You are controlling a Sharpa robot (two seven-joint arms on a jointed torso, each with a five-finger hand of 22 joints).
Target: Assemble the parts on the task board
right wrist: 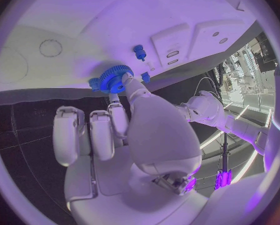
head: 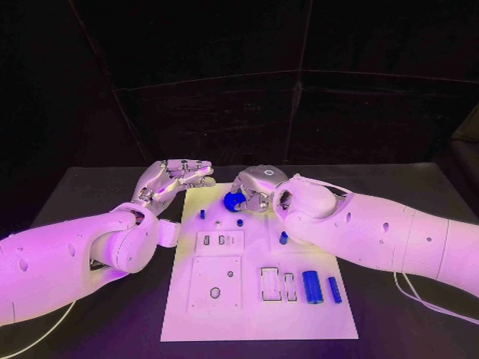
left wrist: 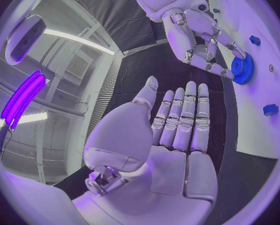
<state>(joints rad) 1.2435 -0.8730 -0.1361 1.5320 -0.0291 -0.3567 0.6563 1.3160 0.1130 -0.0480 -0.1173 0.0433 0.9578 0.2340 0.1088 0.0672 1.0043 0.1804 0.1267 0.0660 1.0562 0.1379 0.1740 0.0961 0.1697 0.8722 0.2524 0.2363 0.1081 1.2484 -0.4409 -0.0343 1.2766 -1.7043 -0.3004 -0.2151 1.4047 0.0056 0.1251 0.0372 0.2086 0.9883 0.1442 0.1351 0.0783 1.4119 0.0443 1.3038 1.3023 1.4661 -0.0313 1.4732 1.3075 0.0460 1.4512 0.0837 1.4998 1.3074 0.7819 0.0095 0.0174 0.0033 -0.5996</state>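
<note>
The white task board (head: 304, 314) lies in the middle of the table. At its far end my right hand (head: 259, 185) pinches a blue gear (head: 234, 200) between thumb and finger, low over the board. The wrist views show the same hold: blue gear (right wrist: 115, 78) at the tips of my right hand (right wrist: 127, 130), and blue gear (left wrist: 243, 69) under the right hand (left wrist: 202, 30). My left hand (head: 177, 179) hovers beside the board's far left corner, holding nothing, with the fingers of the left hand (left wrist: 177, 130) straight and close together.
Two blue cylinders (head: 310, 286) (head: 334, 289) lie near the board's front right, beside rectangular slots (head: 270, 284). Small blue pieces (head: 202, 214) (head: 239, 222) (head: 283, 238) stand on the board near the hands. A blue peg (right wrist: 139, 51) stands close to the gear.
</note>
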